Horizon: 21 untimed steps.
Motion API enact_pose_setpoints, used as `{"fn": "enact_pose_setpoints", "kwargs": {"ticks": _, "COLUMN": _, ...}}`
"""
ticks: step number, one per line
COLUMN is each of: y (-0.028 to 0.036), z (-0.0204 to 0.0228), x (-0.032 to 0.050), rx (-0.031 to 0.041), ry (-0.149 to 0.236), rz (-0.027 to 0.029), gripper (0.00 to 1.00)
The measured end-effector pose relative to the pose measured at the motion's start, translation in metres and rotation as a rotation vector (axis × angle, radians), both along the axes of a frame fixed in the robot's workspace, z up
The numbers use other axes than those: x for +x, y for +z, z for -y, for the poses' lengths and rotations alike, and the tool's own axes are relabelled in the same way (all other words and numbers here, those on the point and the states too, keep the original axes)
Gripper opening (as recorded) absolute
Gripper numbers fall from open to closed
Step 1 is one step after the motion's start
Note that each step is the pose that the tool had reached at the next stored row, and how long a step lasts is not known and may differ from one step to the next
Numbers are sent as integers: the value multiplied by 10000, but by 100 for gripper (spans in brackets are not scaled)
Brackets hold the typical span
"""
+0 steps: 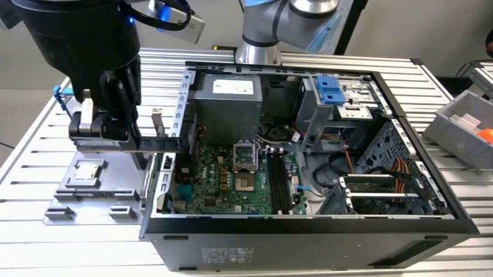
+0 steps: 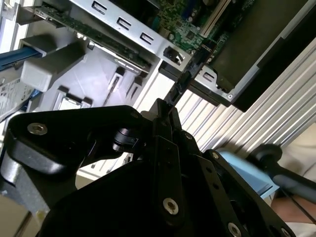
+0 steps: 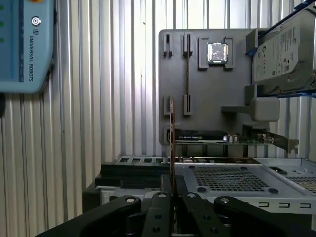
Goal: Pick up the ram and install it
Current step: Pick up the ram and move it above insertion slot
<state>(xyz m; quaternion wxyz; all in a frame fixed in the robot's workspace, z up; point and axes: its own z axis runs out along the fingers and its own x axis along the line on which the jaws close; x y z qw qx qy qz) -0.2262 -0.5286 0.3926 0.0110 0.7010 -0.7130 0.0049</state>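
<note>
- A table [image 1: 46,248] of silvery ribbed metal slats fills most of the exterior view, its grooves running across the frame; the same slats show in both wrist views [image 3: 123,74] [image 2: 276,113].
- Light falls bright on the slats, with pale glare along the lower left of the exterior view.
- Beyond the table's left edge lies a dull grey-beige floor [image 1: 17,115].
- A pale plain wall [image 1: 416,29] stands at the upper right, crossed by a dark slanting post [image 1: 350,26].
- At the right edge, a grey bin [image 1: 454,124] sits beside a second slatted surface [image 1: 477,72].
</note>
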Motion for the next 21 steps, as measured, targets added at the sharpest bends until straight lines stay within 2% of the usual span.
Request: {"fn": "enact_pose_setpoints", "kwargs": {"ticks": 21, "y": 1, "z": -4, "x": 138, "rx": -2, "ry": 0, "rz": -1, "gripper": 0}}
